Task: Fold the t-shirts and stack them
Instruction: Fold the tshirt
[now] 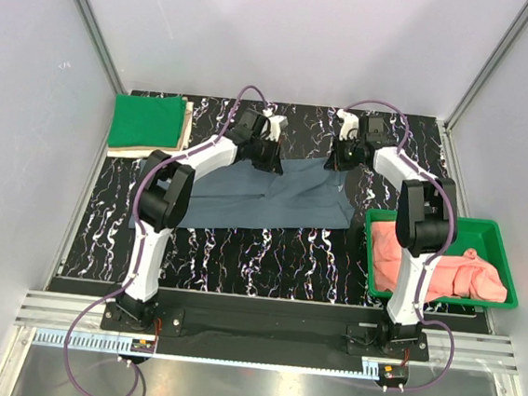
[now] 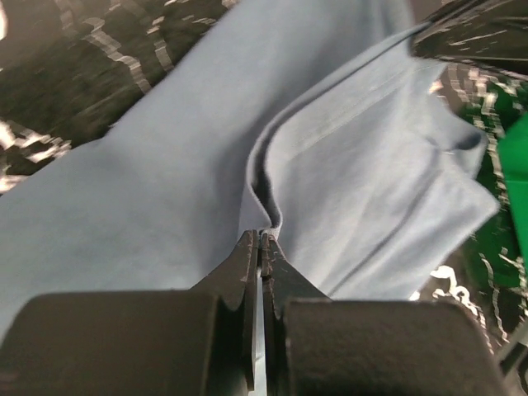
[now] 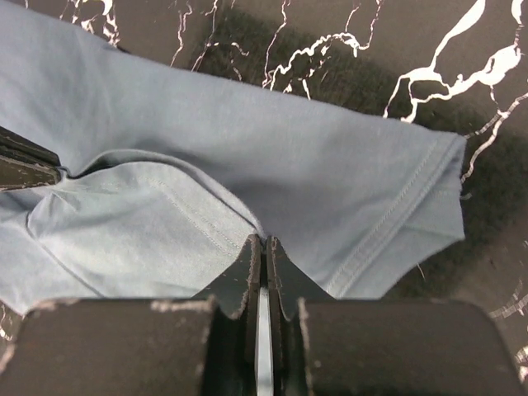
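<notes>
A grey-blue t-shirt (image 1: 264, 198) lies spread on the black marbled table (image 1: 241, 243), its far edge lifted. My left gripper (image 1: 270, 156) is shut on a fold of that shirt at its far edge, right of the middle; the wrist view shows the jaws pinching the cloth (image 2: 261, 235). My right gripper (image 1: 340, 160) is shut on the shirt's far right part, near a sleeve (image 3: 412, 206), with the jaws pinching the fabric (image 3: 264, 239). A folded green t-shirt (image 1: 147, 121) lies on a beige one at the far left. A pink t-shirt (image 1: 435, 266) lies crumpled in the green bin (image 1: 485, 233).
The green bin stands at the table's right edge, close to the right arm. The folded stack sits at the far left corner. White walls and metal frame posts enclose the table on three sides.
</notes>
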`<state>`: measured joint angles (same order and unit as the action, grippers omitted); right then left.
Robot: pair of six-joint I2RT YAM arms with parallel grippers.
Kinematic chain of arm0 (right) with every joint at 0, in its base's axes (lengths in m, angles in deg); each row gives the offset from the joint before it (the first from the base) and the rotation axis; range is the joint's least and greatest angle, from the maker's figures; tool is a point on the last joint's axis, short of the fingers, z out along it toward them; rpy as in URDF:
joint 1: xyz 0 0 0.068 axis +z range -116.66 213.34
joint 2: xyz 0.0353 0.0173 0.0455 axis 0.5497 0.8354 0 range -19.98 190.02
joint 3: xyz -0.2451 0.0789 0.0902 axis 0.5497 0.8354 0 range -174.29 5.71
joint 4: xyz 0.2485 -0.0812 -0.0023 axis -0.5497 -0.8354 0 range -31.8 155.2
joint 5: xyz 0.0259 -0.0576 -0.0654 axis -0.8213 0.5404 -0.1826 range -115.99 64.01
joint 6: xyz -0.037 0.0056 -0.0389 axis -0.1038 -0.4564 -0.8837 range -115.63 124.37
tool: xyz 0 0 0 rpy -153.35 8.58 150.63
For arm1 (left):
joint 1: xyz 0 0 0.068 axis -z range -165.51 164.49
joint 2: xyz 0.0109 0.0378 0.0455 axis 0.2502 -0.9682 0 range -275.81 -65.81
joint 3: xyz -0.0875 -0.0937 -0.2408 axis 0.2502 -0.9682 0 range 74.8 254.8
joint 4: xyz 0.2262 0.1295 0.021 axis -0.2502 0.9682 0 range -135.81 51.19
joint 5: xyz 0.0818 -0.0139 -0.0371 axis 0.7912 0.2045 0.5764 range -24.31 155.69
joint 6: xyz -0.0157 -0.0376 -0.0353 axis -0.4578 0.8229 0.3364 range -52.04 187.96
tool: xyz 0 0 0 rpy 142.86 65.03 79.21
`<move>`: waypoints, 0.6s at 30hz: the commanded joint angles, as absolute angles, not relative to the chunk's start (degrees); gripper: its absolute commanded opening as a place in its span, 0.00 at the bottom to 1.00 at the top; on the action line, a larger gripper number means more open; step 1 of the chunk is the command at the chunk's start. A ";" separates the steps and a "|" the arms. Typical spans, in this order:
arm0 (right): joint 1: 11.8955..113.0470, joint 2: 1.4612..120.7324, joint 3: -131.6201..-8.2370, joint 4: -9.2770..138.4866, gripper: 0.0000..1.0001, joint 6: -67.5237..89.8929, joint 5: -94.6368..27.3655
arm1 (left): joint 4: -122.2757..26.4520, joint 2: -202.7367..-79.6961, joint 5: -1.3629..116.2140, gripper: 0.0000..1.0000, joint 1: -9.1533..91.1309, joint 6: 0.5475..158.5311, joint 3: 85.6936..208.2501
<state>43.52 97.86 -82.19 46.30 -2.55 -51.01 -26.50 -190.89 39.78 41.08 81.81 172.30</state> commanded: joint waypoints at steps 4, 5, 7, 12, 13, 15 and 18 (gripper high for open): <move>44.07 100.86 -86.31 51.93 0.01 -0.03 -52.89 | -30.43 -187.63 45.38 0.00 39.80 82.55 170.08; 44.07 101.47 -86.58 52.10 0.01 0.06 -53.24 | -30.60 -187.54 46.78 0.00 39.80 82.64 169.73; 44.15 102.35 -87.37 52.28 0.02 0.41 -53.68 | -30.86 -186.93 48.02 0.00 39.63 82.81 168.85; 44.16 103.50 -88.86 53.24 0.04 1.55 -53.86 | -32.36 -186.66 49.25 0.00 38.66 84.04 167.79; 44.24 103.68 -89.13 53.42 0.05 1.64 -53.59 | -32.62 -186.92 49.08 0.00 38.66 84.13 167.97; 44.24 104.47 -90.00 53.69 0.06 2.08 -53.42 | -32.62 -187.62 48.99 0.00 38.57 84.22 168.32; 44.24 106.05 -91.50 53.69 0.08 2.61 -53.68 | -32.71 -188.15 49.25 0.00 38.48 84.57 168.58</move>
